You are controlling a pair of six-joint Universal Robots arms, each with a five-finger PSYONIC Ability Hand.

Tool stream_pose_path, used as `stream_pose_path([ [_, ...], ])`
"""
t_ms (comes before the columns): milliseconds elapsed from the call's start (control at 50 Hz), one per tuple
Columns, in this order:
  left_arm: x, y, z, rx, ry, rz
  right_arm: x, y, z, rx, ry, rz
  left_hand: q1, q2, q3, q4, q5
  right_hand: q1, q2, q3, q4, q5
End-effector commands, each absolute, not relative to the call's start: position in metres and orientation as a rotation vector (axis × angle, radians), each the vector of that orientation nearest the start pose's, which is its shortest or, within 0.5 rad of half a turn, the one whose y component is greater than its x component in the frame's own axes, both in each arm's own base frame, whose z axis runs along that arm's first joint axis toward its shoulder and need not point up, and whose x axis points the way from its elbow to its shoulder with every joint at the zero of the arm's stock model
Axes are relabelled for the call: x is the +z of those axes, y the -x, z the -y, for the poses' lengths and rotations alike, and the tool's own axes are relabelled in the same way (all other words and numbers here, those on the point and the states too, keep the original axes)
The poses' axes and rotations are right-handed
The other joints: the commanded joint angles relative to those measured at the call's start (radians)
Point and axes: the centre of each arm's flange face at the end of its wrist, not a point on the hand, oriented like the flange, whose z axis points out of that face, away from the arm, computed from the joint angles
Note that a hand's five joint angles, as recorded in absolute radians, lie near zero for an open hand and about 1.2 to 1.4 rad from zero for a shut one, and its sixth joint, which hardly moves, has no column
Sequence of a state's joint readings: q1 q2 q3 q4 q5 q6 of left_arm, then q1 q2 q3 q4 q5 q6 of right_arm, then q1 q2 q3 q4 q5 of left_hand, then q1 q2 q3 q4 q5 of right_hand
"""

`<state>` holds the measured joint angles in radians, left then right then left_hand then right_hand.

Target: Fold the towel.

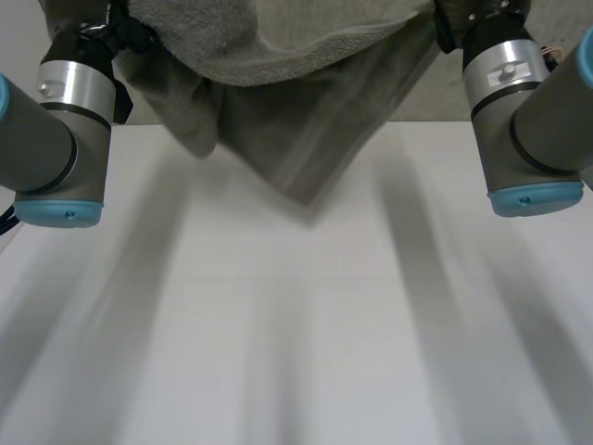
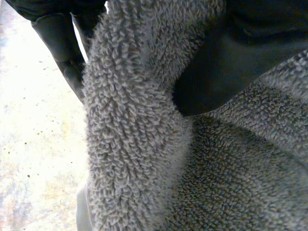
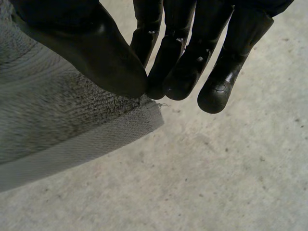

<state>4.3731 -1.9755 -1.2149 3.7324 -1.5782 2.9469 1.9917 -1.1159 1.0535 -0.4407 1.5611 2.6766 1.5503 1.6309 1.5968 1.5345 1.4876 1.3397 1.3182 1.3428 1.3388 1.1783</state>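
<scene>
Holding the towel (image 1: 306, 139) aloft, left hand (image 2: 55, 33) grips (right hand (image 3: 91, 43) fingers (image 3: 178, 72) pinch a corner).

Towel (image 1: 278, 102): hung over the far part of the table (image 1: 296, 352), between left arm (image 1: 65, 139) and right arm (image 1: 528, 120), one corner lowest, near the middle.
Left hand (image 2: 231, 57): round a bunched part, cloth between thumb and fingers.
Right hand (image 3: 96, 43): at a towel corner, pinched between thumb and fingers, wall behind.

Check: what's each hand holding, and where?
Both hold the towel. Right hand pinches a corner between thumb and fingers; left hand grips bunched cloth, spot unclear.
</scene>
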Motion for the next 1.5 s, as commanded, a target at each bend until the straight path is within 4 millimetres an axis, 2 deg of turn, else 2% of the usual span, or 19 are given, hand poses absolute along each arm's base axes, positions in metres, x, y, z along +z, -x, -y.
stream_pose_path([
  [20,0.266,0.259,0.339,-2.87,-0.059,-2.207,0.296,-0.298,0.326,-2.485,0.891,-1.711,-0.154,-0.235,-0.201,-0.138,-0.266,0.057,0.078,0.053,0.058,0.043],
  [40,0.266,0.259,0.339,-2.869,-0.059,-2.208,0.296,-0.298,0.326,-2.484,0.891,-1.712,-0.154,-0.235,-0.201,-0.138,-0.266,0.057,0.078,0.053,0.058,0.043],
  [80,0.229,0.254,0.325,-2.676,-0.092,-2.369,0.267,-0.295,0.315,-2.317,0.986,-1.856,-0.154,-0.235,-0.201,-0.138,-0.266,0.057,0.078,0.053,0.058,0.043],
  [140,0.213,0.252,0.316,-2.577,-0.123,-2.436,0.254,-0.293,0.31,-2.231,1.027,-1.92,-0.154,-0.235,-0.201,-0.138,-0.266,0.057,0.078,0.053,0.058,0.043],
  [180,0.186,0.247,0.3,-2.383,-0.203,-2.538,0.226,-0.29,0.3,-2.059,1.1,-2.05,-0.154,-0.235,-0.201,-0.138,-0.266,0.057,0.078,0.053,0.058,0.043],
  [200,0.186,0.247,0.3,-2.382,-0.204,-2.538,0.226,-0.29,0.3,-2.058,1.1,-2.05,-0.154,-0.235,-0.201,-0.138,-0.266,0.057,0.078,0.053,0.058,0.043],
  [240,0.165,0.249,0.279,-2.201,-0.325,-2.624,0.196,-0.285,0.291,-1.87,1.163,-2.178,-0.154,-0.235,-0.201,-0.138,-0.266,0.057,0.078,0.053,0.058,0.043],
  [340,0.149,0.255,0.247,-1.975,-0.503,-2.712,0.176,-0.28,0.284,-1.744,1.191,-2.261,-0.291,-0.371,-0.337,-0.275,-0.403,0.057,0.078,0.053,0.058,0.043],
  [380,0.146,0.254,0.24,-1.915,-0.524,-2.738,0.173,-0.279,0.282,-1.73,1.192,-2.27,-0.373,-0.454,-0.42,-0.357,-0.485,0.057,0.078,0.053,0.058,0.043],
  [420,0.142,0.251,0.229,-1.825,-0.549,-2.757,0.169,-0.277,0.281,-1.714,1.196,-2.284,-0.631,-0.711,-0.677,-0.615,-0.743,0.057,0.078,0.053,0.058,0.043],
  [480,0.142,0.249,0.225,-1.804,-0.545,-2.759,0.168,-0.276,0.28,-1.708,1.193,-2.289,-0.709,-0.789,-0.755,-0.693,-0.82,0.057,0.078,0.053,0.058,0.043],
  [580,0.169,0.252,0.207,-1.881,-0.645,-2.681,0.162,-0.274,0.277,-1.684,1.201,-2.303,-1.148,-1.229,-1.194,-1.132,-1.26,0.057,0.078,0.053,0.058,0.043],
  [640,0.186,0.255,0.201,-1.957,-0.727,-2.59,0.161,-0.274,0.276,-1.68,1.202,-2.305,-1.237,-1.317,-1.283,-1.221,-1.348,0.057,0.078,0.053,0.058,0.043],
  [780,0.21,0.263,0.207,-2.075,-0.822,-2.449,0.16,-0.273,0.278,-1.695,1.194,-2.301,-1.269,-1.35,-1.316,-1.253,-1.381,0.057,0.078,0.053,0.058,0.043],
  [860,0.224,0.28,0.22,-2.17,-0.951,-2.392,0.159,-0.273,0.277,-1.689,1.196,-2.303,-1.249,-1.329,-1.295,-1.233,-1.361,0.057,0.078,0.053,0.058,0.043],
  [1040,0.212,0.302,0.256,-2.099,-1.132,-2.345,0.156,-0.272,0.275,-1.672,1.202,-2.311,-1.149,-1.23,-1.196,-1.133,-1.261,0.057,0.078,0.053,0.058,0.043],
  [1200,0.189,0.306,0.265,-1.864,-1.259,-2.407,0.153,-0.271,0.273,-1.673,1.271,-2.308,-1.12,-1.2,-1.166,-1.104,-1.232,0.057,0.078,0.053,0.058,0.043],
  [1380,0.173,0.308,0.275,-1.778,-1.345,-2.348,0.153,-0.271,0.272,-1.671,1.285,-2.307,-1.087,-1.168,-1.134,-1.071,-1.199,0.057,0.078,0.053,0.058,0.043],
  [1500,0.155,0.311,0.281,-1.698,-1.43,-2.296,0.149,-0.272,0.273,-1.659,1.291,-2.308,-0.926,-1.006,-0.972,-0.91,-1.038,0.057,0.078,0.053,0.058,0.043],
])
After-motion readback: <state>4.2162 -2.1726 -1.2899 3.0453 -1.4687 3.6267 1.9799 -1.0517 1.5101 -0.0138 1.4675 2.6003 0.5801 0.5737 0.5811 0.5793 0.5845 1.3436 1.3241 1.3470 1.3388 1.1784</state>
